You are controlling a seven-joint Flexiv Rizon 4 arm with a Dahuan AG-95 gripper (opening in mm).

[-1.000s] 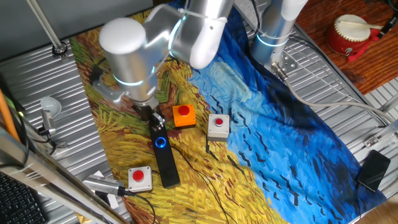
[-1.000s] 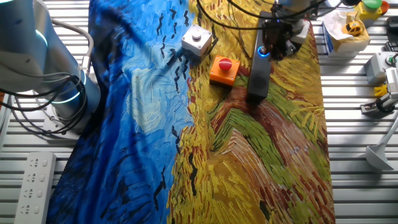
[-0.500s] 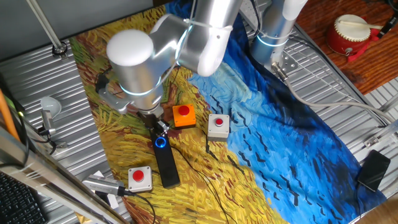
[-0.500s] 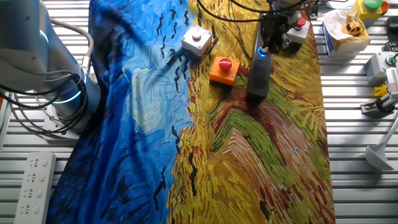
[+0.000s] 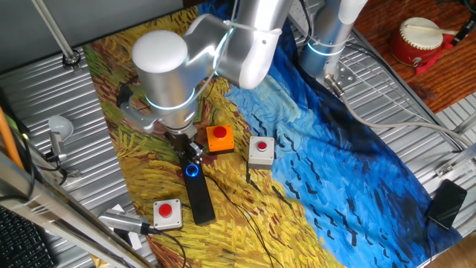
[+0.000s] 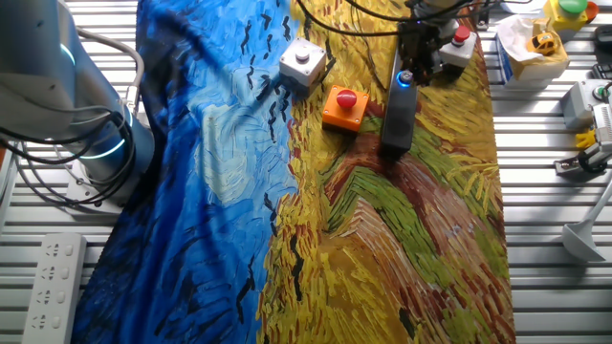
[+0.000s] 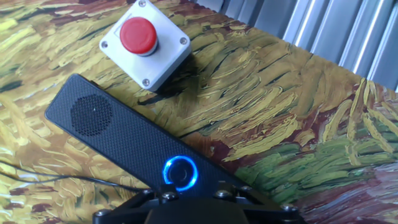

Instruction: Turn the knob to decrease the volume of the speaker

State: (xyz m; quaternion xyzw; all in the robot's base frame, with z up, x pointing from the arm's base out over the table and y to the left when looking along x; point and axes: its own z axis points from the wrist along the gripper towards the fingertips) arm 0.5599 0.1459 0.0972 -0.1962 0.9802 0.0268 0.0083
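Above the long flat black speaker bar (image 5: 196,190), the arm's dark two-finger gripper (image 5: 189,151) hangs close over the small round black knob ringed in blue light (image 5: 193,170).
The speaker lies on a painted yellow-and-blue cloth (image 5: 312,193), between a grey box with a red button (image 7: 145,42) and an orange box with a red button (image 5: 219,138); whether the fingers are parted or closed cannot be told.

painted cloth (image 5: 357,164), orange button box (image 5: 219,138), two white red-button boxes (image 5: 260,150) (image 5: 167,213), red drum (image 5: 418,41)
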